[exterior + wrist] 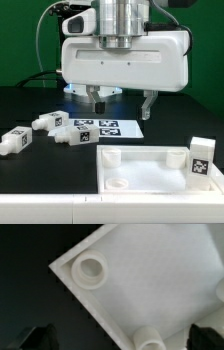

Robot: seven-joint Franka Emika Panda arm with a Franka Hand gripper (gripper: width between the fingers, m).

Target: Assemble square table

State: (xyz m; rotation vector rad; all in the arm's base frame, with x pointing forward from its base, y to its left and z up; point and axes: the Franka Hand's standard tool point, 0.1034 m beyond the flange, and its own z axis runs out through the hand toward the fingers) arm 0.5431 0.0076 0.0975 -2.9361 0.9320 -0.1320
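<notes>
**One leg standing, three left to fit**

The panel lies flat on the worktop with its sockets facing up. One leg stands upright in the panel's corner at the exterior view's right. You cannot tell from here whether it is fully tightened.

Three loose legs lie on their sides, well apart from the panel, beyond its corner at the exterior view's left. The marker board lies just beyond the panel's far edge.

The jaws are spread wide and hold nothing, hanging above the panel's far side. In the wrist view you look down on a bare corner socket.

By this reading you are about a quarter through. Three legs remain to be fetched, seated and twisted in.
</notes>
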